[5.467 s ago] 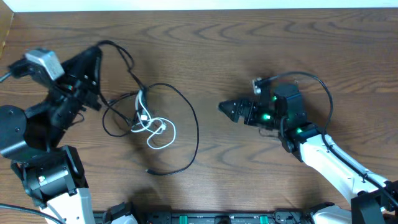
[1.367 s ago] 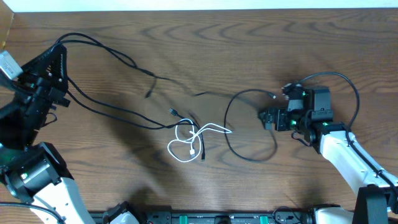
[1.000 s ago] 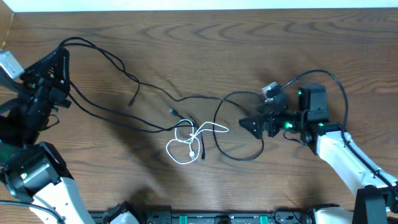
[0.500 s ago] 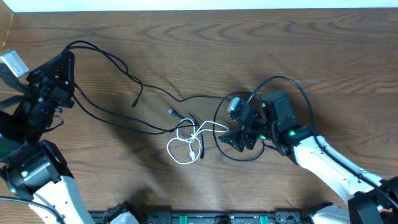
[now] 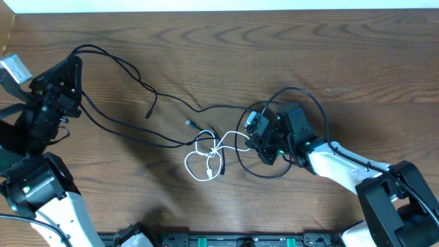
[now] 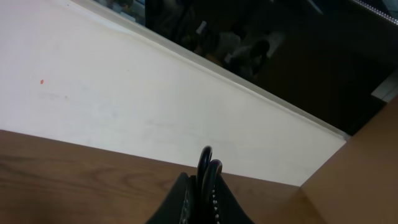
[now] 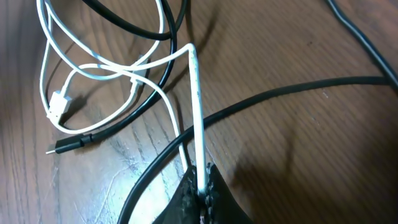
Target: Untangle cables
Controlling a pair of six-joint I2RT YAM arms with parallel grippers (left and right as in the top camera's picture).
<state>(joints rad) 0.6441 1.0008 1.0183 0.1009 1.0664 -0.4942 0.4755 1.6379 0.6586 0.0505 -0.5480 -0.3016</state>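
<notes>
No lettering, label, brand mark, number or sign can be read in any of the three views.
</notes>
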